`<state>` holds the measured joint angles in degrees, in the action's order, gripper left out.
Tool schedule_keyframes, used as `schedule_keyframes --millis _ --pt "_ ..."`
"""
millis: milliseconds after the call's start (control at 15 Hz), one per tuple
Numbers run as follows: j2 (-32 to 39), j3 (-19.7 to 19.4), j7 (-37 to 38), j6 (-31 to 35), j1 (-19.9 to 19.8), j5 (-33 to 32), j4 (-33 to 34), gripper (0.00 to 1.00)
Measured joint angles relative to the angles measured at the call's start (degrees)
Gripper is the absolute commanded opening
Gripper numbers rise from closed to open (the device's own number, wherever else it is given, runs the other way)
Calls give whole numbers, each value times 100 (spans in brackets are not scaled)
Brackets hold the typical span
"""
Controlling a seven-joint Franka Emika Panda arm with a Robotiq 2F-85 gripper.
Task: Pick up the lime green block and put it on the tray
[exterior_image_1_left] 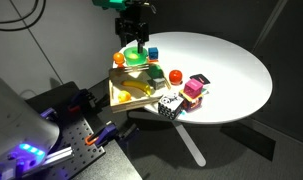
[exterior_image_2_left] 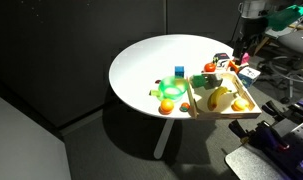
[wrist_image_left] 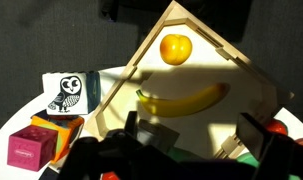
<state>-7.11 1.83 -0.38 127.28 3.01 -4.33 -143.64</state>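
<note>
The lime green block (exterior_image_2_left: 179,71) sits on the white table, left of the cream wooden tray (exterior_image_2_left: 226,113) and apart from it. In the wrist view the tray (wrist_image_left: 223,65) lies below me with a banana (wrist_image_left: 181,99) and an orange fruit (wrist_image_left: 175,48) in it. My gripper (wrist_image_left: 196,135) is open and empty, with a grey block and tray floor visible between its fingers. It hangs high over the tray's edge in both exterior views (exterior_image_1_left: 134,44) (exterior_image_2_left: 238,52), well away from the block. The tray also shows in an exterior view (exterior_image_1_left: 117,96).
A round darker green dish (exterior_image_2_left: 169,91) (exterior_image_2_left: 178,84) and a blue block lie near the lime block. An owl-printed cube (wrist_image_left: 69,92) and a pink block (wrist_image_left: 31,148) sit beside the tray. A dotted cube (exterior_image_1_left: 169,105) stands near the table edge.
</note>
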Motion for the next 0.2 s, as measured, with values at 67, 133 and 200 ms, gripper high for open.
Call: schedule_keyframes --millis 67,133,200 --pt "-40 0 -5 0 0 13 -27 100" --pt "-63 0 -6 0 0 18 -46 100" --pt "-73 0 -6 1 0 20 -53 100"
